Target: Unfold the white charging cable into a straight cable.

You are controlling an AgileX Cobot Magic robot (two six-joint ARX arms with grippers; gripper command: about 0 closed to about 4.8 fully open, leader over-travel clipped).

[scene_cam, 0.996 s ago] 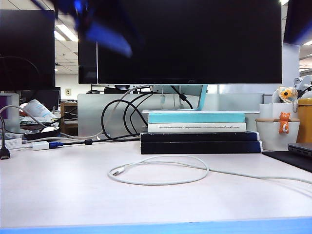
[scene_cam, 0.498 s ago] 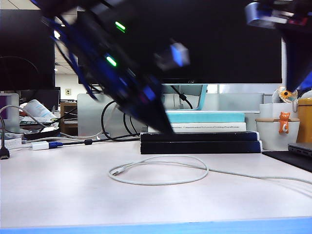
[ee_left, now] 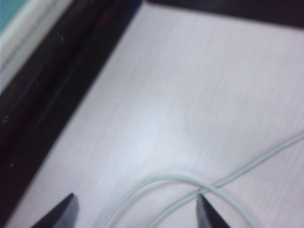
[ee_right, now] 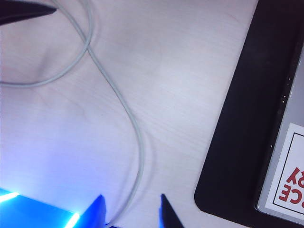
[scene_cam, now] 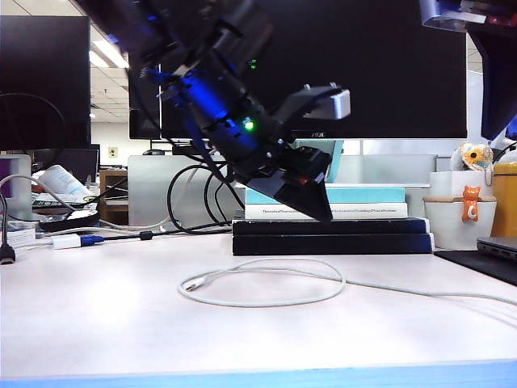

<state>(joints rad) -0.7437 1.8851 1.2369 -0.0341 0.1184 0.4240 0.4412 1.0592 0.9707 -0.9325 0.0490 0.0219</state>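
Cable (scene_cam: 266,283) lies before books (scene_cam: 331,234) (looped) on desk (scene_cam: 97,315).

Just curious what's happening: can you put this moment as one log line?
left end effector: open over loop | right end effector: open, high above white charging cable | cable: still looped

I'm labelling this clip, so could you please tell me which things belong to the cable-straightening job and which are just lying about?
Job:
- white charging cable, looped on the desk
- left gripper, open above the loop
- right gripper, open high above the cable

Lying about:
- stacked books
- black cables
- white cup
- adapter
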